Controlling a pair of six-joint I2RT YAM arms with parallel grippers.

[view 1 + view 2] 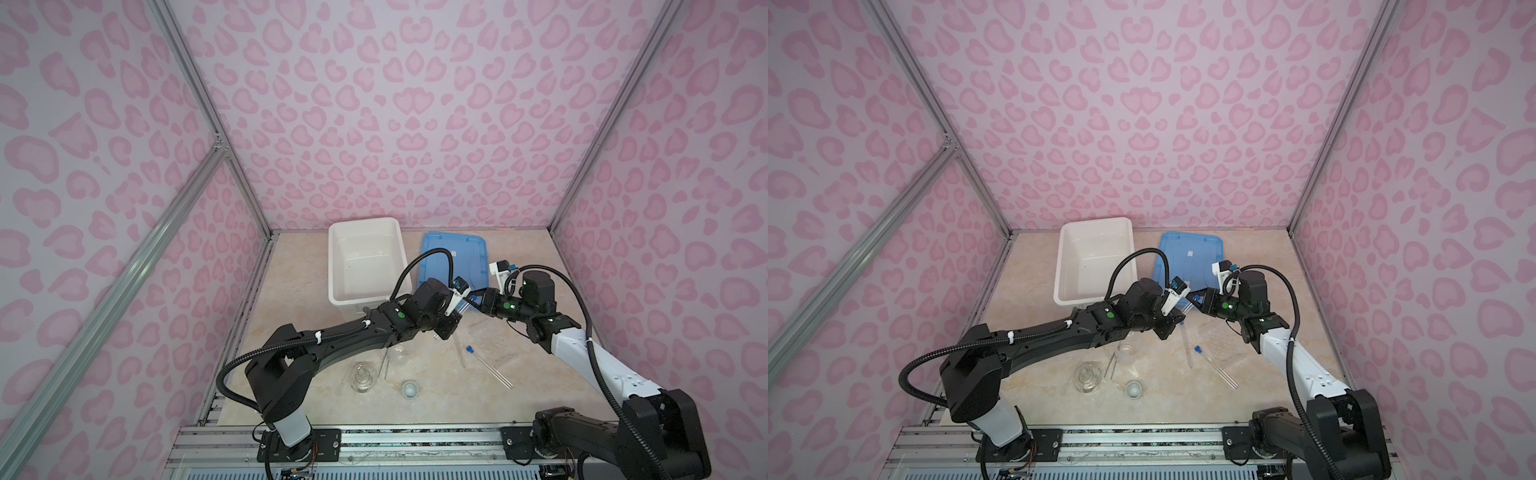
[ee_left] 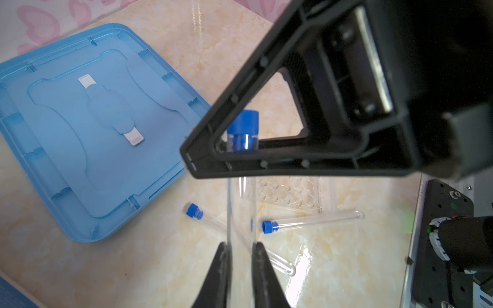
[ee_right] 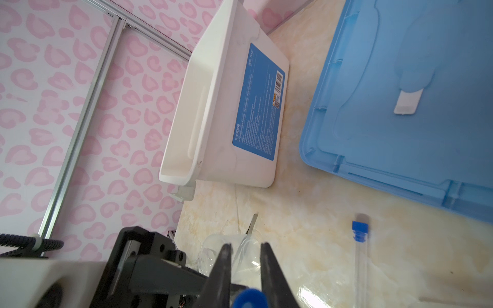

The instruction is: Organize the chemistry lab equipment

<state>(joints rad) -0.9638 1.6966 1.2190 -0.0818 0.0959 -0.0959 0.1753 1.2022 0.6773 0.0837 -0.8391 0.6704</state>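
The beige marbled tabletop (image 1: pixel 291 299) carries a white bin (image 1: pixel 365 221). A blue lid (image 1: pixel 457 253) lies just beside the bin. Nearer the robot than the bin are a clear tube rack (image 1: pixel 494 340), one capped test tube (image 2: pixel 314 220), another test tube (image 2: pixel 212 220), a beaker (image 1: pixel 399 355), a flask (image 1: pixel 365 376) and a small white cup (image 1: pixel 410 389).

The bin (image 1: pixel 332 257) is set rearward on the bench (image 1: pixel 440 405), the lid (image 1: pixel 465 249) to its right, flask (image 1: pixel 365 376) and cup (image 1: pixel 409 389) in front

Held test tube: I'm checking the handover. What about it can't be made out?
Blue cap: right wrist view, cut by the frame edge; grip by the right gripper unclear.
Other end of the held test tube: left wrist view, cut off behind the left gripper.
Top views: tube too small.
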